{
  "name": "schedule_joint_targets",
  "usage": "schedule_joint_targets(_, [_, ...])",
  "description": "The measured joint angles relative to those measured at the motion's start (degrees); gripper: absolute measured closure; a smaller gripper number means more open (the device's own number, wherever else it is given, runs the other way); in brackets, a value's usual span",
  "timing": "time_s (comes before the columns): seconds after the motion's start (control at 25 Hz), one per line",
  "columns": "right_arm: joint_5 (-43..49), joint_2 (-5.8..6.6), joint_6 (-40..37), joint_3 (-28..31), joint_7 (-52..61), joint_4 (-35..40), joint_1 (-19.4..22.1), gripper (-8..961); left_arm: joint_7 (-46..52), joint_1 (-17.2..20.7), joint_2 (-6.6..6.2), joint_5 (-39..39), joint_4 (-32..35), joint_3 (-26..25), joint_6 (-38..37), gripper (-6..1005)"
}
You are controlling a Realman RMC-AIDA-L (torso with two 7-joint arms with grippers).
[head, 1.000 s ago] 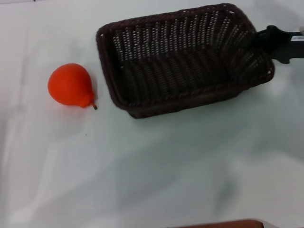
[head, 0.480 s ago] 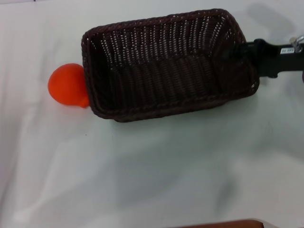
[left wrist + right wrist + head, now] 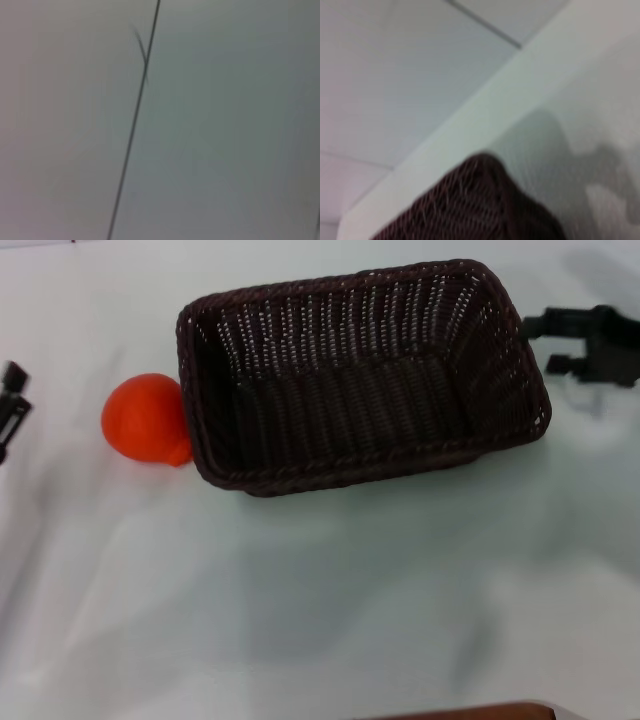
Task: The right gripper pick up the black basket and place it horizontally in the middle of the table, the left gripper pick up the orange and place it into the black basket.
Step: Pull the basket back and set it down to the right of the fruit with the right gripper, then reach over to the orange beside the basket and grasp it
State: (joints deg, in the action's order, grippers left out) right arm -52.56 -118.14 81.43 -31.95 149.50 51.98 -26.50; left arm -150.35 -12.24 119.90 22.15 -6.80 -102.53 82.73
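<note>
The black basket [image 3: 362, 375] sits flat on the counter [image 3: 320, 590], long side running roughly three to nine o'clock, tilted only slightly, and my right gripper [image 3: 540, 345] stands just off its three o'clock end with fingers spread apart and nothing between them, so I judge the placing done and the fruit step now in hand. The orange [image 3: 146, 420] lies at the basket's nine o'clock, touching or very nearly touching the woven wall; the head view does not settle which. My left gripper [image 3: 8, 410] shows only at the far nine o'clock edge, well apart from the fruit, and its fingers stand open. To do this well I would come down on the orange from above, with the fingers closing along the twelve-to-six line so neither one jams against the basket rim, then lift clear above the braid before crossing toward three o'clock.
</note>
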Motion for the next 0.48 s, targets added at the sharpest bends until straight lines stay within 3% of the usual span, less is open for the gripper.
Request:
schedule_joint_targets(0.16, [-2.14, 1.27, 0.64, 4.93, -4.76, -1.64, 0.78, 135, 6.86, -2.79, -1.68, 0.01, -0.08, 6.6, -7.6, 131])
schedule_joint_targets(0.32, [-6.4, 2.42, 1.75, 7.26, -10.07, -4.19, 1.61, 134, 8.94, -5.45, -2.26, 0.01, -0.09, 12.85, -10.49, 150])
schedule_joint_targets(0.48, [-8.52, 2.52, 2.35, 9.52, -12.72, -4.12, 2.33, 135, 10.44, -8.02, -2.87, 0.01, -0.09, 18.9, -14.26, 168])
